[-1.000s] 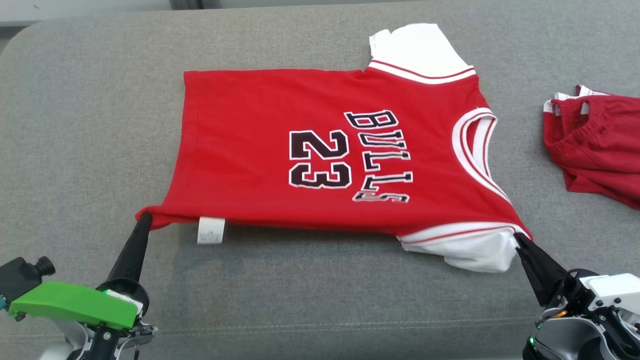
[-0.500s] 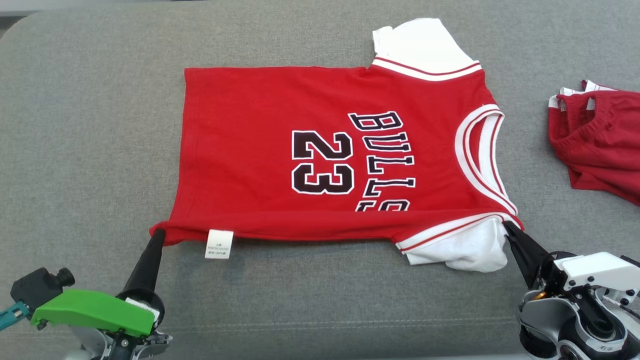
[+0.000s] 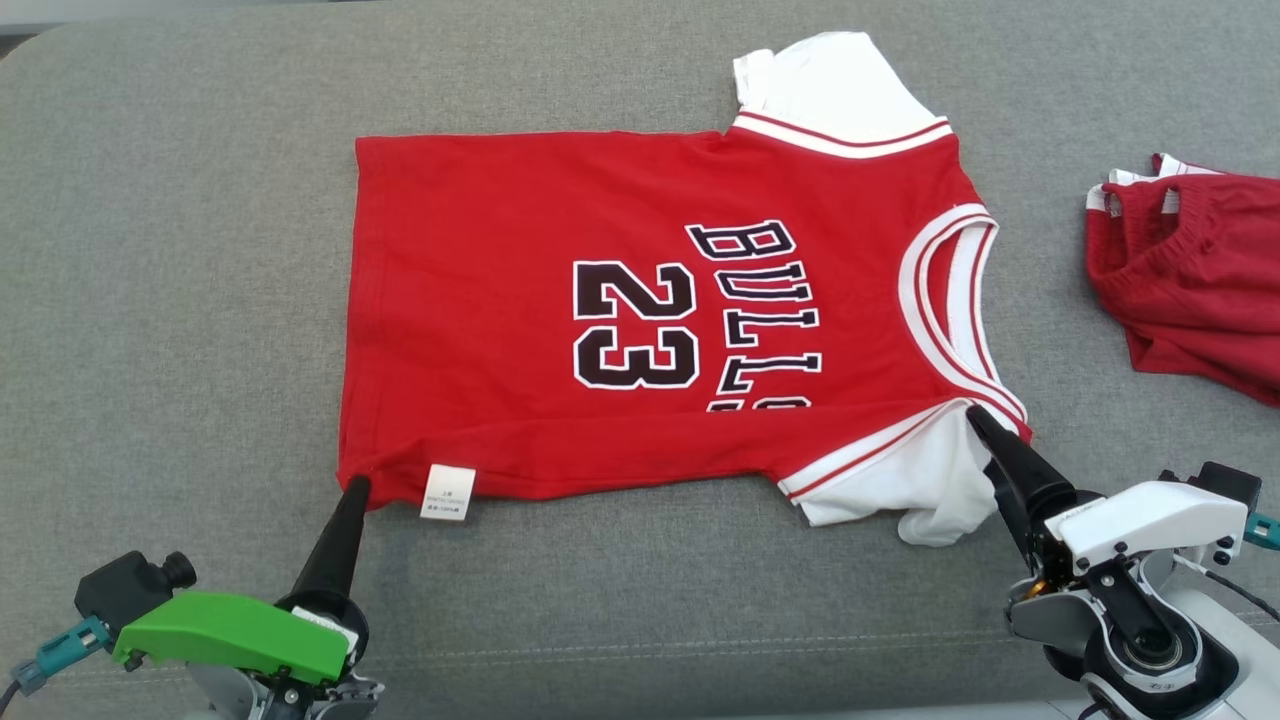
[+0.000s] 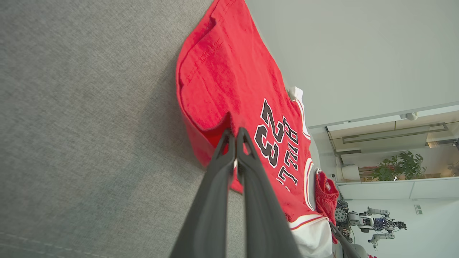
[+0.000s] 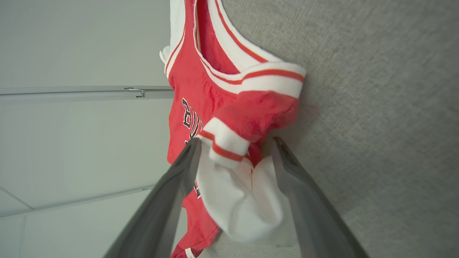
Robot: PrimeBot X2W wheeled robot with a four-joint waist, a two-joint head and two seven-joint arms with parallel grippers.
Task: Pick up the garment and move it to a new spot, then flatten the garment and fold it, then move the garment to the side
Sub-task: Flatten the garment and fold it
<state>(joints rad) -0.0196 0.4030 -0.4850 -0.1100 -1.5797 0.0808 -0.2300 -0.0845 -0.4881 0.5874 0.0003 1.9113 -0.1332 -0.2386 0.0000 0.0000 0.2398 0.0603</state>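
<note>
Lying on the grey cushion (image 3: 180, 300), the jersey (image 3: 650, 300) is pinched at its hem (image 3: 372, 472) by the closed left tool (image 3: 357, 485), while the open right tool (image 5: 236, 141) frames the white sleeve (image 5: 240, 204) without gripping, probably to lay the fold down.

The head view looks steeply down on the grey cushion (image 3: 150, 250) from its near edge. Both wrist views sit low and close, rolled sideways. All three share the jersey (image 3: 500, 300).
</note>
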